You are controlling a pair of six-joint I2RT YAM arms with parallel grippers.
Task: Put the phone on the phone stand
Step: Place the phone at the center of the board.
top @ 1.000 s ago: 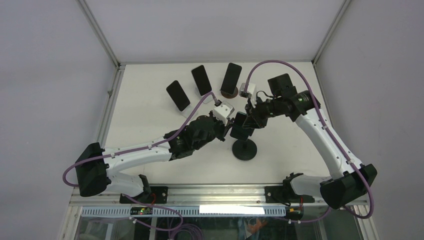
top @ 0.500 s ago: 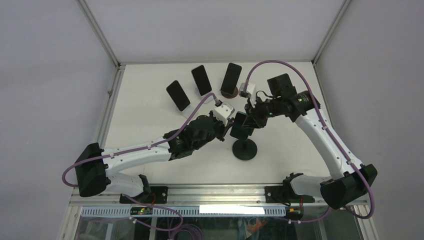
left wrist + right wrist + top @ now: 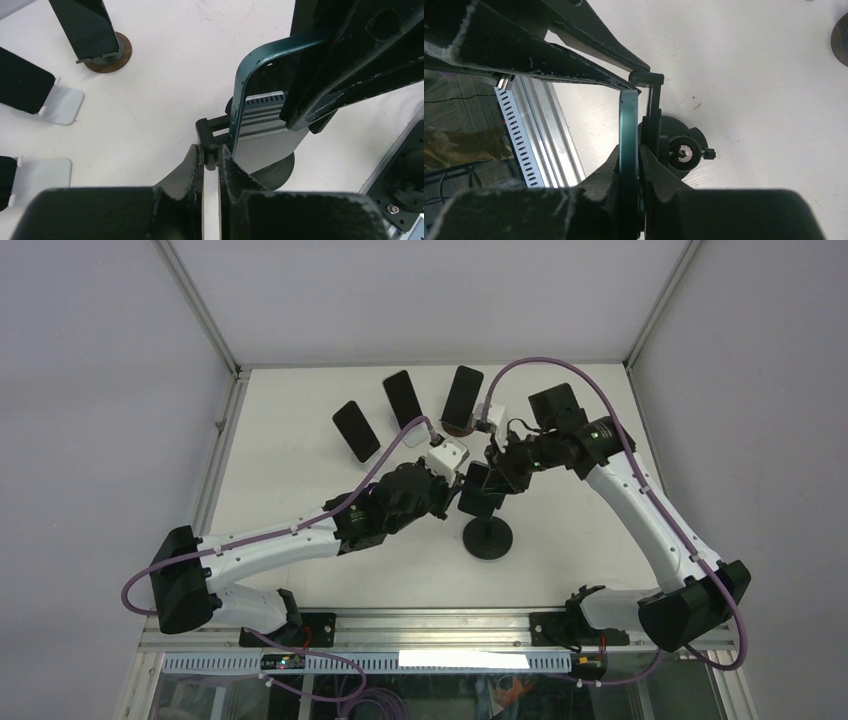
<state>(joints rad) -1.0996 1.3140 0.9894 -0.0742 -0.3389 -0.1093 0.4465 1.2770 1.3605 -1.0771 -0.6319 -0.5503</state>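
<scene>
The white tabletop [image 3: 280,460] fills the middle of the top view. The left arm [image 3: 280,540] comes in from the lower left. The right arm [image 3: 650,520] comes in from the lower right. They meet near the middle.

At the back of the tabletop, three other phones [image 3: 403,400] lean in a row. In the left wrist view, two of them sit on white stands [image 3: 60,105] at the left edge. One sits on a brown round stand [image 3: 112,57] at the top left.

The black phone stand [image 3: 489,540] has a round foot on the tabletop, just below the middle of the top view. A thin post goes up from the foot to a holder.

The phone [image 3: 257,125] is up off the tabletop, above the round foot and right beside the holder. It has a blue-green rim with round corners and a dark, shiny face. It stands almost upright. From the right wrist it shows edge-on, as a thin blue-green strip. I cannot tell if it sits in the holder.

The right fingers [image 3: 611,170] are clamped on the phone, one on each flat side.

The left fingers [image 3: 192,165] are pinched tight on a small black hook [image 3: 205,132] that sticks out from the phone stand, next to the phone's bottom corner.
</scene>
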